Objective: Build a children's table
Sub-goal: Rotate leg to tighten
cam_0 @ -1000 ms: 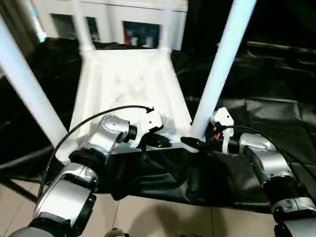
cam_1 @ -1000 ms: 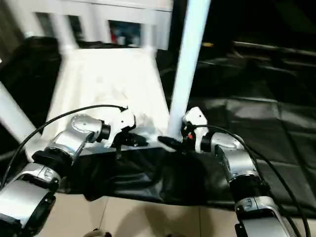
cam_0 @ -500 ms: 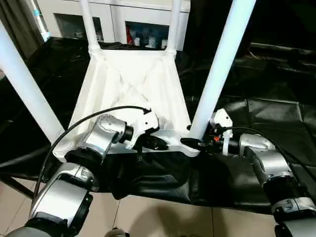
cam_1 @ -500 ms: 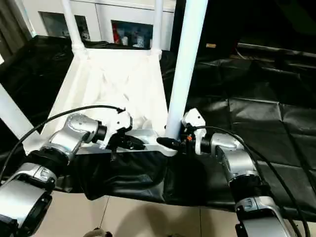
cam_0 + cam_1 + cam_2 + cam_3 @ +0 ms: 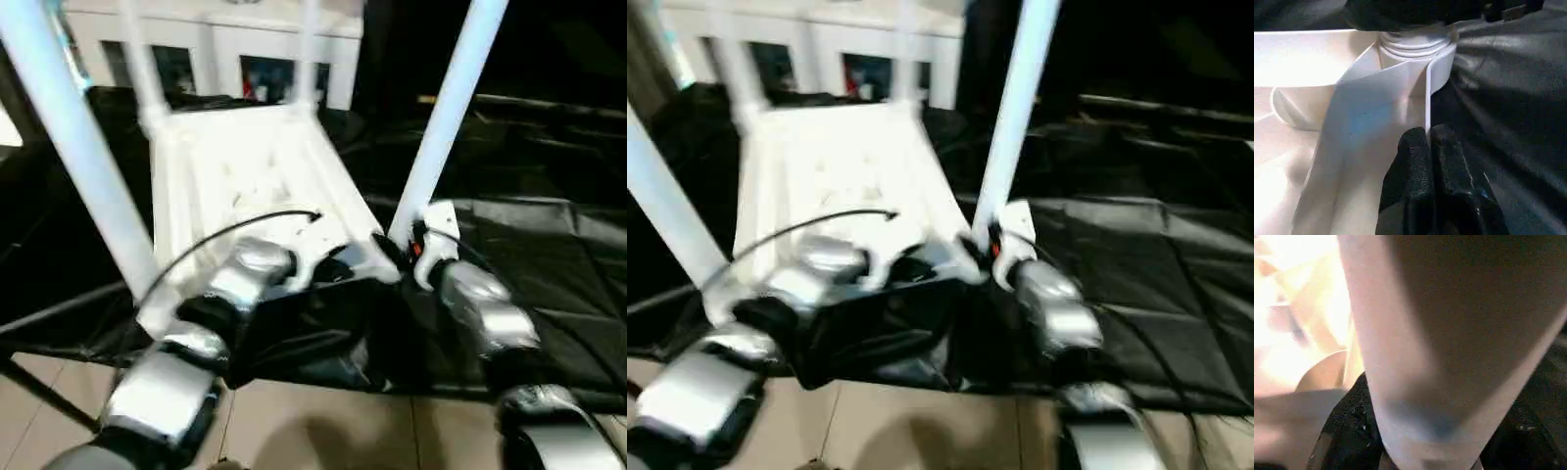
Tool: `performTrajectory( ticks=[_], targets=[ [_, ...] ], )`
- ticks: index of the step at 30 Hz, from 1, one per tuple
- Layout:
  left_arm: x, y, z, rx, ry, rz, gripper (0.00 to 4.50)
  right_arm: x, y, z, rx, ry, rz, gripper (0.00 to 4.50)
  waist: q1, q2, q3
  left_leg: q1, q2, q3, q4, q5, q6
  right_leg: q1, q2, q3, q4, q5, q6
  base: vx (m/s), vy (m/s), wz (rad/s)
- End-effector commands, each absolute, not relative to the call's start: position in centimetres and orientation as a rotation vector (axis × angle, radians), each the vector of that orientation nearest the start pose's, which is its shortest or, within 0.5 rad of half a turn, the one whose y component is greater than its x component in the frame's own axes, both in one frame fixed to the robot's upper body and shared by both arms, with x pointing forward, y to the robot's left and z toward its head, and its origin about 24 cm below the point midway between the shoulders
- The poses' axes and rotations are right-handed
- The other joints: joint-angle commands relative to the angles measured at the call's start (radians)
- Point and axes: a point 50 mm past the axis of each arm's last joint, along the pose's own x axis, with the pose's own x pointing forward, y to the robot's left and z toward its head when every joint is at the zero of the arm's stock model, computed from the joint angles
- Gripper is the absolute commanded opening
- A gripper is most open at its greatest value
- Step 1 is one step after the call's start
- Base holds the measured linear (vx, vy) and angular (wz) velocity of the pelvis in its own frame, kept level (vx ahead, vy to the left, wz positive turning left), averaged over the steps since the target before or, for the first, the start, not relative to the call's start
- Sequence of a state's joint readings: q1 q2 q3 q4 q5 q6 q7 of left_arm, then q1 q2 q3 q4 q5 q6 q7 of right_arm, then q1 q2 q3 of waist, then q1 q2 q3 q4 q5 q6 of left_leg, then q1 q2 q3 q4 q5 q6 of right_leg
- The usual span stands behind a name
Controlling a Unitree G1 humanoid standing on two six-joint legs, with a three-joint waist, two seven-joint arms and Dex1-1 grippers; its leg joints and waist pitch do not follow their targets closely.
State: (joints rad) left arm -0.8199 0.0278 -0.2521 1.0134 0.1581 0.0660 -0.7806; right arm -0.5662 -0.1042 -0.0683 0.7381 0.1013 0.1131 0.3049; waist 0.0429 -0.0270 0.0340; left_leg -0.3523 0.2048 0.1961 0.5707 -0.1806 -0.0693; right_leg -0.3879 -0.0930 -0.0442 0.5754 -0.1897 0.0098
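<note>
1. Our left gripper [image 5: 1429, 161] is pinching the near rim of the upturned tabletop [image 5: 245, 171], which is lying centre frame.
2. Our right gripper [image 5: 392, 253] is sitting at the near-right leg [image 5: 446, 113]; its opening, we cannot tell.

The tabletop [image 5: 245, 186] has turned counter-clockwise with both arms.

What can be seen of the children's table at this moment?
The children's table lies upside down on black sheeting, white plastic, ribbed underside up. Four white tube legs rise from its corner sockets. The left gripper is pinched on a thin rib of its near edge; the right gripper is at the base of the near right leg.
</note>
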Motion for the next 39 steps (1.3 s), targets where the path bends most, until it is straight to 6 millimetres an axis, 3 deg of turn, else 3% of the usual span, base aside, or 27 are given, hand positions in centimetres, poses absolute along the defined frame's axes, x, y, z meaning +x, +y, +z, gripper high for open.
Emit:
performTrajectory(
  ticks=[1, 2, 3, 5, 7, 9, 13, 15, 17, 18, 19, 20, 21, 22, 25, 26, 29, 32, 35, 39],
  targets=[
    [33.6, 1.5, 3.9, 0.39, 0.408, -1.159, 0.0, 33.5, -10.7, 0.4, 0.02, 0.402, 0.384, 2.0, -0.01, 0.003, -0.037, 0.017, 0.018, -0.026, -0.081, -0.454, -0.023, 0.004, -0.044, 0.017, -0.102, -0.526, -0.11, 0.0, 0.0, 0.0],
    [33.6, 1.5, 3.9, 0.39, 0.408, -1.159, 0.0, 33.5, -10.7, 0.4, 0.02, 0.402, 0.384, 2.0, -0.013, 0.003, -0.036, 0.018, 0.017, -0.025, -0.081, -0.459, -0.022, 0.002, -0.043, 0.018, -0.103, -0.528, -0.11, 0.0, 0.0, 0.0],
    [33.5, 1.4, 3.9, 0.394, 0.405, -1.169, 0.0, 33.6, -10.5, 0.7, 0.003, 0.384, 0.397, 2.55, -0.013, 0.003, -0.036, 0.019, 0.017, -0.025, -0.081, -0.461, -0.019, 0.002, -0.044, 0.018, -0.104, -0.529, -0.11, 0.0, 0.0, 0.0],
    [33.5, 1.7, 3.8, 0.409, 0.404, -1.184, 0.0, 33.8, -10.5, 1.2, 0.042, 0.354, 0.423, 2.69, -0.014, -0.002, -0.036, 0.016, 0.018, -0.024, -0.081, -0.462, -0.005, 0.004, -0.044, 0.019, -0.104, -0.521, -0.112, 0.0, 0.0, 0.0],
    [33.6, 2.5, 3.7, 0.421, 0.41, -1.194, 0.0, 33.9, -10.9, 1.8, 0.049, 0.324, 0.49, 2.9, -0.013, 0.0, -0.037, 0.013, 0.019, -0.024, -0.082, -0.45, 0.002, 0.006, -0.045, 0.022, -0.1, -0.495, -0.122, 0.0, 0.0, 0.0],
    [33.6, 3.3, 3.7, 0.43, 0.409, -1.218, 0.0, 33.8, -11.4, 2.2, 0.049, 0.309, 0.557, 3.13, -0.011, -0.001, -0.04, 0.007, 0.021, -0.02, -0.082, -0.41, 0.017, 0.014, -0.045, 0.025, -0.091, -0.419, -0.145, 0.0, 0.0, 0.0],
    [33.7, 5.3, 3.8, 0.45, 0.441, -1.277, 0.0, 33.2, -13.6, 2.9, -0.01, 0.293, 0.721, 3.13, -0.007, -0.001, -0.045, 0.001, 0.024, -0.015, -0.079, -0.342, 0.035, 0.023, -0.046, 0.029, -0.077, -0.299, -0.187, 0.0, 0.0, 0.0],
    [33.7, 5.8, 3.8, 0.453, 0.45, -1.298, 0.0, 33.1, -14.1, 3.0, -0.035, 0.296, 0.755, 3.13, -0.002, -0.005, -0.047, 0.0, 0.025, -0.01, -0.071, -0.291, 0.059, 0.026, -0.047, 0.029, -0.068, -0.227, -0.219, 0.0, 0.0, 0.0],
    [33.3, 7.2, 4.0, 0.463, 0.458, -1.401, 0.0, 32.6, -15.6, 3.2, -0.075, 0.321, 0.84, 3.13, 0.001, -0.003, -0.053, -0.004, 0.024, -0.009, -0.067, -0.235, 0.072, 0.033, -0.048, 0.027, -0.06, -0.163, -0.241, 0.052, -0.021, 0.01],
    [33.1, 7.6, 4.1, 0.464, 0.462, -1.44, 0.0, 32.3, -16.0, 3.3, -0.078, 0.331, 0.881, 3.13, 0.006, -0.003, -0.059, -0.007, 0.024, -0.007, -0.058, -0.159, 0.1, 0.041, -0.045, 0.027, -0.042, -0.036, -0.271, 0.054, -0.021, 0.0],
    [33.1, 7.6, 4.1, 0.464, 0.462, -1.441, 0.0, 32.3, -16.0, 3.3, -0.078, 0.331, 0.883, 3.13, 0.006, -0.003, -0.059, -0.007, 0.024, -0.007, -0.058, -0.159, 0.1, 0.041, -0.045, 0.027, -0.042, -0.036, -0.271, 0.059, -0.014, 0.01],
    [33.0, 7.8, 4.2, 0.464, 0.465, -1.462, 0.0, 32.1, -16.1, 3.4, -0.077, 0.337, 0.91, 3.13, 0.015, 0.003, -0.063, -0.002, 0.028, -0.003, -0.051, -0.096, 0.123, 0.039, -0.04, 0.025, -0.028, 0.083, -0.304, 0.055, -0.004, -0.01],
    [33.0, 8.7, 4.3, 0.46, 0.498, -1.491, 0.0, 31.5, -16.6, 3.6, -0.091, 0.351, 0.989, 3.13, 0.021, 0.0, -0.065, -0.008, 0.029, -0.001, -0.046, -0.043, 0.143, 0.042, -0.035, 0.022, -0.015, 0.18, -0.325, 0.055, -0.004, -0.01],
    [32.9, 9.1, 4.3, 0.457, 0.517, -1.499, 0.0, 31.3, -16.8, 3.7, -0.1, 0.354, 1.011, 3.13, 0.028, -0.001, -0.063, -0.003, 0.027, 0.003, -0.042, -0.035, 0.161, 0.039, -0.034, 0.021, -0.012, 0.216, -0.336, 0.0, 0.0, 0.0],
    [32.9, 9.9, 4.4, 0.452, 0.538, -1.511, 0.0, 31.0, -17.1, 3.9, -0.097, 0.362, 1.061, 3.13, 0.032, 0.001, -0.061, -0.002, 0.031, 0.003, -0.044, -0.063, 0.16, 0.039, -0.04, 0.021, -0.014, 0.168, -0.34, 0.0, 0.0, 0.0],
    [33.0, 10.1, 4.5, 0.451, 0.541, -1.512, 0.0, 30.9, -17.1, 3.9, -0.098, 0.363, 1.08, 3.13, 0.036, -0.002, -0.058, -0.001, 0.032, 0.003, -0.047, -0.096, 0.143, 0.039, -0.043, 0.022, -0.019, 0.097, -0.33, 0.0, 0.0, 0.0],
    [32.9, 10.6, 4.6, 0.45, 0.546, -1.514, 0.0, 30.8, -17.0, 4.1, -0.077, 0.354, 1.097, 2.87, 0.042, 0.0, -0.054, 0.002, 0.034, 0.003, -0.053, -0.148, 0.104, 0.036, -0.044, 0.024, -0.029, 0.0, -0.31, 0.0, 0.0, 0.0],
    [32.9, 10.6, 4.6, 0.443, 0.545, -1.516, 0.0, 30.7, -16.8, 4.2, -0.062, 0.35, 1.112, 2.67, 0.044, -0.005, -0.052, 0.002, 0.034, 0.003, -0.056, -0.173, 0.08, 0.034, -0.044, 0.026, -0.032, -0.046, -0.295, 0.0, 0.0, 0.0],
    [32.9, 10.6, 4.6, 0.435, 0.546, -1.518, 0.0, 30.5, -16.5, 4.2, -0.048, 0.351, 1.133, 2.65, 0.046, -0.003, -0.051, 0.001, 0.033, 0.001, -0.056, -0.174, 0.066, 0.033, -0.046, 0.027, -0.033, -0.068, -0.281, 0.0, 0.0, 0.0],
    [32.8, 10.5, 4.4, 0.43, 0.535, -1.509, 0.0, 30.1, -16.2, 3.7, -0.036, 0.36, 1.133, 2.63, 0.047, -0.007, -0.053, -0.001, 0.031, 0.001, -0.054, -0.152, 0.072, 0.034, -0.044, 0.027, -0.029, -0.042, -0.281, 0.0, 0.0, 0.0]
  ],
)
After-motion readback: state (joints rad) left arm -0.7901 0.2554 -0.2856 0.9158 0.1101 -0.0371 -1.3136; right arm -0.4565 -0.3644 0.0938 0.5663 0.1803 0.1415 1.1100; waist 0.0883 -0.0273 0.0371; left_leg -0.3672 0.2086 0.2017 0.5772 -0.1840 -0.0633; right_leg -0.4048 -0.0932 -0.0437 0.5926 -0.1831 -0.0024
